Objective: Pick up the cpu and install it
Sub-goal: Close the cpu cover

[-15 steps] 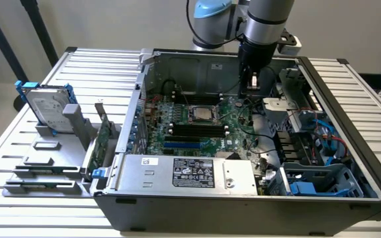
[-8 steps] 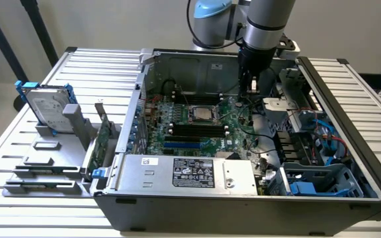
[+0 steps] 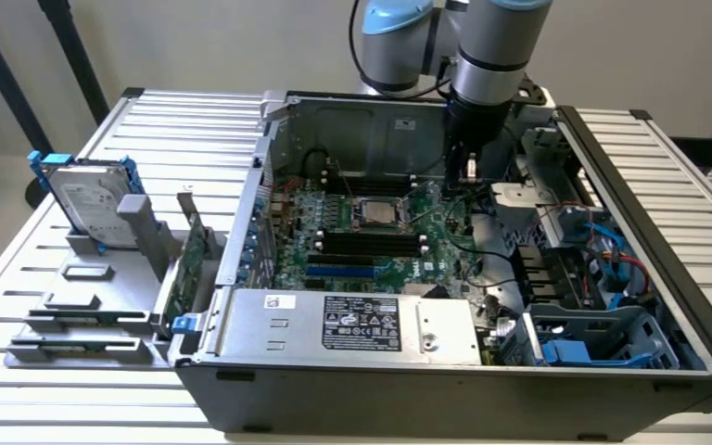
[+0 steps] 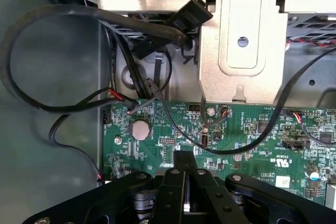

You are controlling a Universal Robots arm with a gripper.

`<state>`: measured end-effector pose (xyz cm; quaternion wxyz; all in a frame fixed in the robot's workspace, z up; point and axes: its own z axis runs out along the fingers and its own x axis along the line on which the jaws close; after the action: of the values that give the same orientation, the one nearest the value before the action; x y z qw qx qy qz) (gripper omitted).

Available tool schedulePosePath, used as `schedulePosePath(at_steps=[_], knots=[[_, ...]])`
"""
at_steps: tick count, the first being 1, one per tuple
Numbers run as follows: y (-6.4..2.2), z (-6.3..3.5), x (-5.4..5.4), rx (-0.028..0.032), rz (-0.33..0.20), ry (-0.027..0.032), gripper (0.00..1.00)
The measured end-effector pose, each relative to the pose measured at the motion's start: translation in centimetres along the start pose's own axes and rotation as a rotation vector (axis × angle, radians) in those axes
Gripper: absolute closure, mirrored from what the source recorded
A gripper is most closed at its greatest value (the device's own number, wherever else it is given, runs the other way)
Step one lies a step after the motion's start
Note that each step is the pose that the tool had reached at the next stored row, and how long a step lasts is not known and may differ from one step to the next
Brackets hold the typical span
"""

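Note:
The cpu (image 3: 376, 214), a small flat silvery-grey square, lies in the dark socket frame at the middle of the green motherboard (image 3: 387, 264) inside the open computer case. My gripper (image 3: 465, 178) hangs inside the case behind it and to the exterior view's right, apart from it. In the wrist view my gripper (image 4: 185, 179) is shut, its black fingers (image 4: 169, 195) pressed together over the motherboard (image 4: 247, 129). Only a thin pale sliver shows between them, and I cannot tell what it is.
A silver hard drive (image 3: 84, 199) with blue rails stands in a grey fixture (image 3: 78, 320) on the exterior view's left, beside a green card (image 3: 184, 269). The power supply (image 3: 356, 320) takes up the left and middle of the case front. Black cables (image 4: 31, 98) and a metal bracket (image 4: 241, 40) crowd the gripper.

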<state>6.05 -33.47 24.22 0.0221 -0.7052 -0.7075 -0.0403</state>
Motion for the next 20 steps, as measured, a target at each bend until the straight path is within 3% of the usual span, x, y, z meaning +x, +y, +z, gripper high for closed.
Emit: schedulePosePath(at_steps=[2,3,4,6,8,11,15,20], knots=[[-0.01,0.31,-0.02,0.0007,-0.001,0.0001,0.89],[-0.01,0.35,-0.03,0.0046,-0.001,0.0002,0.89],[0.00,0.35,-0.03,0.0141,0.000,0.0002,0.89],[0.04,0.36,-0.03,0.0418,0.002,0.0004,0.89],[0.15,0.29,-0.02,0.0657,0.004,0.0004,0.89],[0.40,0.06,0.00,0.0936,0.006,0.0006,0.89],[0.68,-0.15,0.02,0.1360,0.010,0.0008,0.89],[0.87,-0.20,0.03,0.2020,0.015,0.0011,0.89]])
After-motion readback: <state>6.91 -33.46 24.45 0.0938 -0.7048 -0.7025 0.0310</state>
